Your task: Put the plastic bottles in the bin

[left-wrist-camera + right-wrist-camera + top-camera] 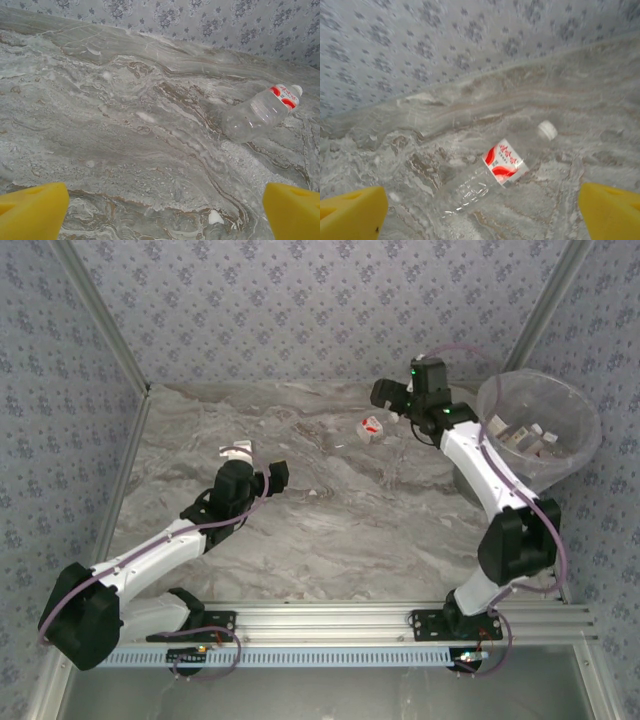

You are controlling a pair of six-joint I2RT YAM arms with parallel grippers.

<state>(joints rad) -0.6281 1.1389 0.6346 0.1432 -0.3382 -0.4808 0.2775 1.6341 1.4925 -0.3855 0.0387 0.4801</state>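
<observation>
While the left pincer point(162, 212) and the right pincer point(481, 212) both gape wide and empty, a clear, white-capped bottle point(470, 187) lies on the marbled surface point(330, 530). Its red-and-white label point(504, 161) carries writing too blurred to read. More bottles point(525, 438) lie in the bin point(590, 430) at far right.

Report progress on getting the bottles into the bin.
Done: several bottles lie in the bin. In hand: nothing; left gripper and right gripper are open. Left: a red-labelled bottle near the right gripper.
</observation>
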